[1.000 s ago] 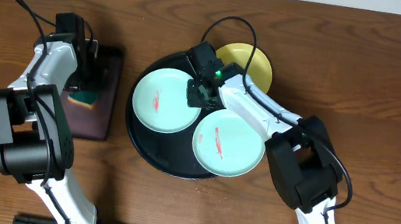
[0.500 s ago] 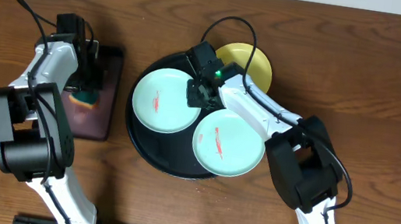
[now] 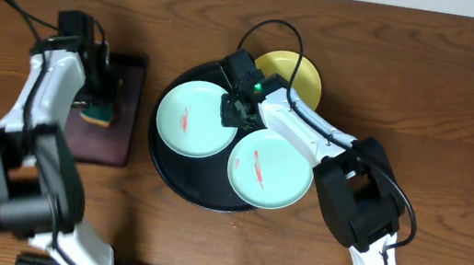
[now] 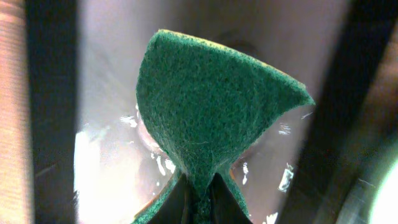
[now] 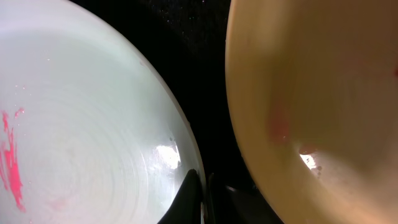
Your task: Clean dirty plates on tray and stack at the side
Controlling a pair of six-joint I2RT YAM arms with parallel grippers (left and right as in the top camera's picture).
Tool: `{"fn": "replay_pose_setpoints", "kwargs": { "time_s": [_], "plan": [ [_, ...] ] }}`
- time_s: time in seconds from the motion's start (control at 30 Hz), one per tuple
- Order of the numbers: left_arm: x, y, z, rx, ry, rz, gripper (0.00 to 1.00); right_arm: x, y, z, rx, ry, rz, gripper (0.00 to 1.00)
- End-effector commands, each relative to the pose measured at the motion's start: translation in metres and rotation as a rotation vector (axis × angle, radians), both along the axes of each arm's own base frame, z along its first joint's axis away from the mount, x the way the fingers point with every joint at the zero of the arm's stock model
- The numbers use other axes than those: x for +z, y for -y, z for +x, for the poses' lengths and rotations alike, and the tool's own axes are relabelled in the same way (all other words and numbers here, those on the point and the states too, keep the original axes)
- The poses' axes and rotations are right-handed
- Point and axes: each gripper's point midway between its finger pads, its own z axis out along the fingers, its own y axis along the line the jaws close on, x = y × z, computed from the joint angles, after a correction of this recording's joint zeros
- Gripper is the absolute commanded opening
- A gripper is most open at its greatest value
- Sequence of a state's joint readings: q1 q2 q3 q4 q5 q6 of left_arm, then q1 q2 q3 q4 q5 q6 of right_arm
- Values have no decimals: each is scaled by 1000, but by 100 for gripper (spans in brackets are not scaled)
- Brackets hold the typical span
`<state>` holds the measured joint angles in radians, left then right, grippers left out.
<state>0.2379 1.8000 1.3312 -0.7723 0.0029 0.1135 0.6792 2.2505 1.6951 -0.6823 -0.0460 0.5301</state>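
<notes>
Two pale turquoise plates with red smears lie on the round black tray (image 3: pixel 171 174): one at the left (image 3: pixel 191 119), one at the lower right (image 3: pixel 269 169). A pale yellow plate (image 3: pixel 293 75) rests on the tray's far rim. My right gripper (image 3: pixel 232 111) is shut on the left turquoise plate's right rim (image 5: pixel 180 149); the yellow plate (image 5: pixel 311 93) fills the right of the right wrist view. My left gripper (image 3: pixel 92 105) is shut on a green sponge (image 4: pixel 211 106), held over the brown rectangular tray (image 3: pixel 117 125).
The brown rectangular tray lies left of the black tray. Bare wood-grain tabletop (image 3: pixel 463 109) stretches to the right and along the far edge. Cables loop above both arms.
My left arm has shifted slightly left and up with the sponge. The right arm and the plates have not moved.
</notes>
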Motion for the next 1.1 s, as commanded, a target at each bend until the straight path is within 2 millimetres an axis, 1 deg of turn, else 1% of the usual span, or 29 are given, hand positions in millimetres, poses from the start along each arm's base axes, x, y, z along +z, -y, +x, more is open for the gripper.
{"fn": "replay_pose_setpoints", "kwargs": {
  "time_s": [0.0,0.07,0.1,0.13,0.2,0.33,0.43,0.5,0.63,0.8,0.87,0.93,1.07],
  "plan": [
    [61,16,7,47,162,-47,7,-23,-4,-12,33,-54,-8,1],
    [72,26,-1,85,173,-76,7,-23,-4,-12,33,-54,-8,1],
    [74,32,-5,108,167,-90,7,-23,-3,-11,33,-54,-8,1],
    [74,38,-8,124,155,-103,7,-23,-3,-11,32,-54,-8,1],
    [69,57,-12,104,125,-140,7,-23,-3,-11,32,-55,-8,1],
    [47,95,-18,71,67,-191,7,-23,-3,-12,32,-57,-6,1],
    [25,118,-20,65,35,-206,7,-23,-3,-12,33,-59,-7,1],
    [7,133,-19,54,24,-213,7,-23,-3,-12,33,-60,-7,1],
    [-26,150,-15,25,2,-208,7,-23,-3,-13,33,-61,-9,1],
    [-56,164,-9,-7,-32,-201,7,-23,-3,-13,33,-62,-9,1],
    [-66,170,-12,-20,-60,-205,7,-23,-3,-13,33,-62,-9,1],
    [-71,180,-17,-47,-86,-235,7,-23,-2,-13,33,-61,-9,1],
    [-62,226,-25,-288,-96,-424,7,-23,-3,-12,33,-60,-9,1]
  ]
}}
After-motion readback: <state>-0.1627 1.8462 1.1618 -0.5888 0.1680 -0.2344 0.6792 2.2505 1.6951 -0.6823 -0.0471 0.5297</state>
